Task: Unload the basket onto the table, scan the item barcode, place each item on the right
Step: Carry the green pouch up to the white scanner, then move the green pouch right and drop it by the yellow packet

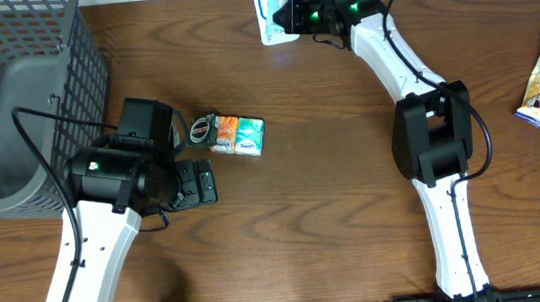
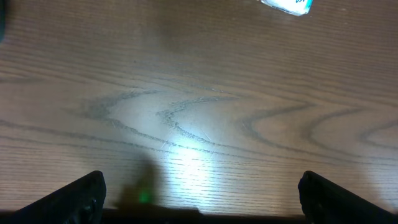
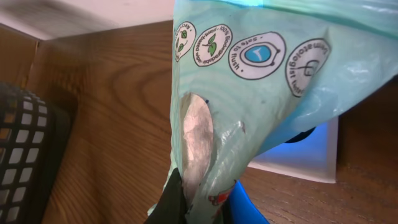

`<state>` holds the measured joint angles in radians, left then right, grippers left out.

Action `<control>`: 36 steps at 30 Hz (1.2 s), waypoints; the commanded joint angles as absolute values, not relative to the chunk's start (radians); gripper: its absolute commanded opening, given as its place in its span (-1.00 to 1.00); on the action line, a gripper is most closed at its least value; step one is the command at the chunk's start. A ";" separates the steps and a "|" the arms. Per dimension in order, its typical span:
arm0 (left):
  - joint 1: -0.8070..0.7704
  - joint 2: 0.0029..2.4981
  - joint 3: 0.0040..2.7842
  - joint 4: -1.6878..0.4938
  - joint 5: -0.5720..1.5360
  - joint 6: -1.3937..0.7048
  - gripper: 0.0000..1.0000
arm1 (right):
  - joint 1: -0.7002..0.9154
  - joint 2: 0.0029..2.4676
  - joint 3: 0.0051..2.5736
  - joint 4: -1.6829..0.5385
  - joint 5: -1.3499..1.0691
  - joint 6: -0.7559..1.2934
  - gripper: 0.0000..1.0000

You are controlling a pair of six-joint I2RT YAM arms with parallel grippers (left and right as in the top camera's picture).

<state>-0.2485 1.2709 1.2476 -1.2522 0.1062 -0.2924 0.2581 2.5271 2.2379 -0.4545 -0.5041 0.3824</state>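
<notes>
Right wrist: pale green plastic packet [image 3: 267, 93], seal reading "safe to flush"
Right gripper [image 3: 202, 202]: pinches packet, right of grey mesh basket [image 1: 14, 107]
Left gripper [image 2: 205, 199]: jaws spread wide

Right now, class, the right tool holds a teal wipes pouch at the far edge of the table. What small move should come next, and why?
Probably a slight twist of the teal wipes pouch in the right tool, which is shut on it. The side the wrist camera sees bears only round symbols, no barcode, and a blue-lit white panel sits just behind the pouch.
</notes>
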 commanded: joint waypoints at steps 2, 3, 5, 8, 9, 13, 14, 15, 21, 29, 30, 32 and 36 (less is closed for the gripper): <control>-0.245 1.274 1.245 -1.255 0.115 -0.301 0.96 | 0.237 2.537 2.265 -0.453 -0.537 0.381 -0.98; -0.245 1.274 1.245 -1.255 0.115 -0.301 0.96 | 0.228 2.535 2.268 -0.454 -0.548 0.381 -0.98; -0.245 1.274 1.245 -1.255 0.115 -0.301 0.96 | 0.205 2.527 2.275 -0.457 -0.570 0.381 -0.98; -0.245 1.274 1.245 -1.254 0.115 -0.301 0.96 | 0.159 2.494 2.278 -0.474 -0.595 0.380 -0.98; -0.245 1.274 1.245 -1.255 0.115 -0.301 0.96 | 0.139 2.477 2.278 -0.492 -0.594 0.380 -0.98; -0.245 1.274 1.245 -1.254 0.115 -0.301 0.95 | 0.044 2.403 2.278 -0.589 -0.581 0.358 -0.98; -0.245 1.274 1.245 -1.254 0.115 -0.301 0.96 | 0.020 2.387 2.278 -0.621 -0.564 0.358 -0.98; -0.245 1.274 1.245 -1.254 0.115 -0.301 0.95 | -0.010 2.367 2.278 -0.665 -0.538 0.358 -0.98; -0.245 1.274 1.245 -1.254 0.115 -0.301 0.96 | -0.170 2.302 2.278 -0.947 -0.384 0.166 -0.98; -0.245 1.274 1.245 -1.254 0.115 -0.301 0.96 | -0.345 2.313 2.271 -1.204 -0.007 -0.003 -0.98; -0.245 1.274 1.245 -1.255 0.115 -0.301 0.96 | -0.363 2.313 2.268 -1.215 0.043 -0.006 -0.98; -0.245 1.274 1.245 -1.255 0.115 -0.301 0.95 | -0.396 2.313 2.260 -1.223 0.123 -0.006 -0.98; -0.245 1.274 1.245 -1.255 0.115 -0.301 0.96 | -0.448 2.314 2.244 -1.216 0.128 -0.017 -0.59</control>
<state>-0.2485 1.2709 1.2476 -1.2522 0.1062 -0.2924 -0.4187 2.3127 2.2574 -1.2179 0.0433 0.0208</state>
